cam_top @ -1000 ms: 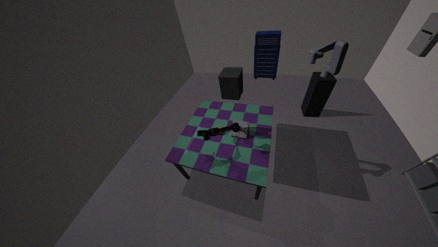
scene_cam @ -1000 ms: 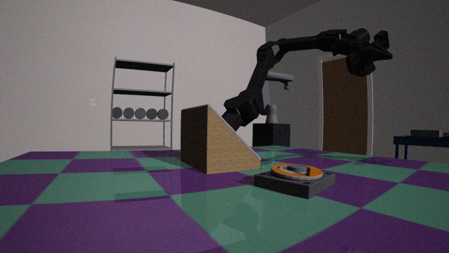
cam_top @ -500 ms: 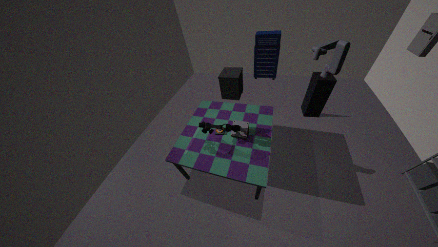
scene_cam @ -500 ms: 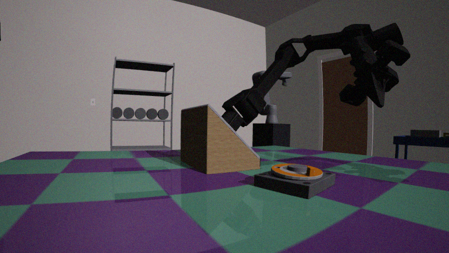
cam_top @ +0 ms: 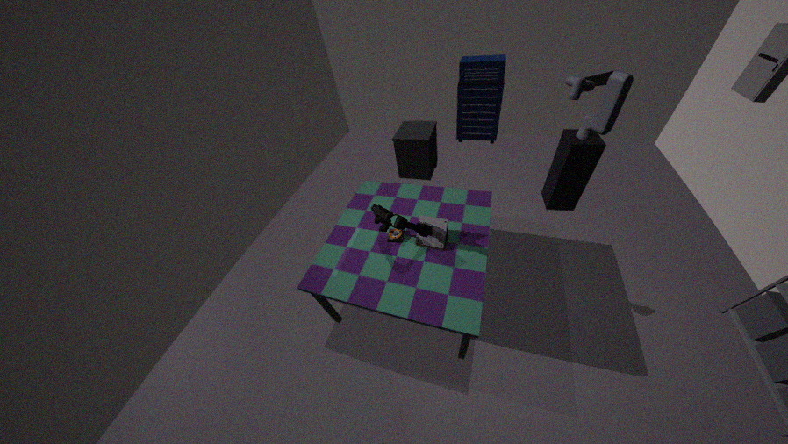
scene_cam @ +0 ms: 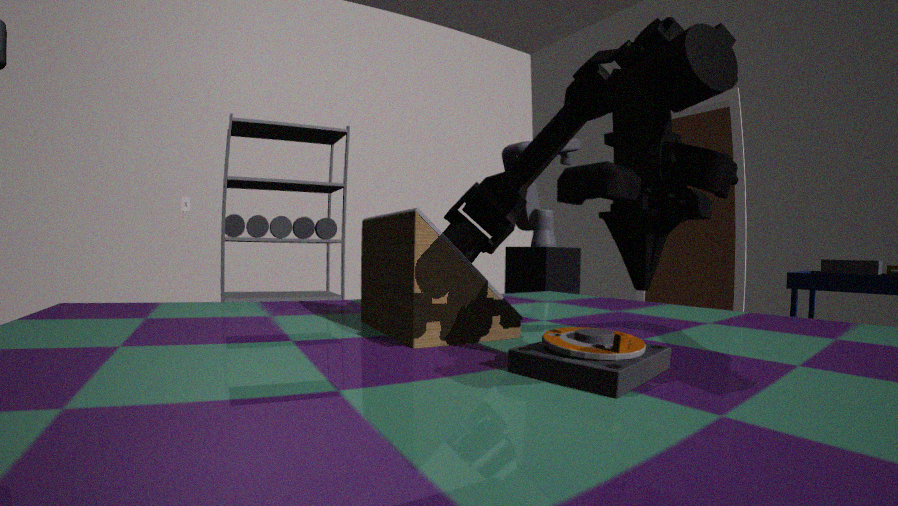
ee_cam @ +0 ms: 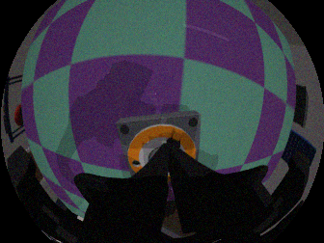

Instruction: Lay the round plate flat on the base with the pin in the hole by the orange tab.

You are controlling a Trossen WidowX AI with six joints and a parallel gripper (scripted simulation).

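Observation:
The round plate (scene_cam: 629, 346) (ee_cam: 137, 148) (cam_top: 394, 235) has an orange rim and a grey middle. It sits around the post (scene_cam: 592, 336) on the dark grey square base (scene_cam: 581, 370) (ee_cam: 129, 129). I cannot make out the pin or the hole. My black gripper (scene_cam: 640, 284) (ee_cam: 169, 144) is shut with nothing between its fingers. It points straight down and hangs a short way above the plate's far right part, clear of it. In the wrist view the fingertips lie over the ring's middle and lower part and hide it.
A wooden wedge (scene_cam: 392, 276) (cam_top: 436, 230) carries the arm's foot just behind the base. The checkered table (cam_top: 385, 286) stretches well past the base on every side. A shelf (scene_cam: 282, 207), a black cabinet (cam_top: 415, 148), a blue cabinet (cam_top: 480, 99) and a grey arm (cam_top: 600, 102) stand off the table.

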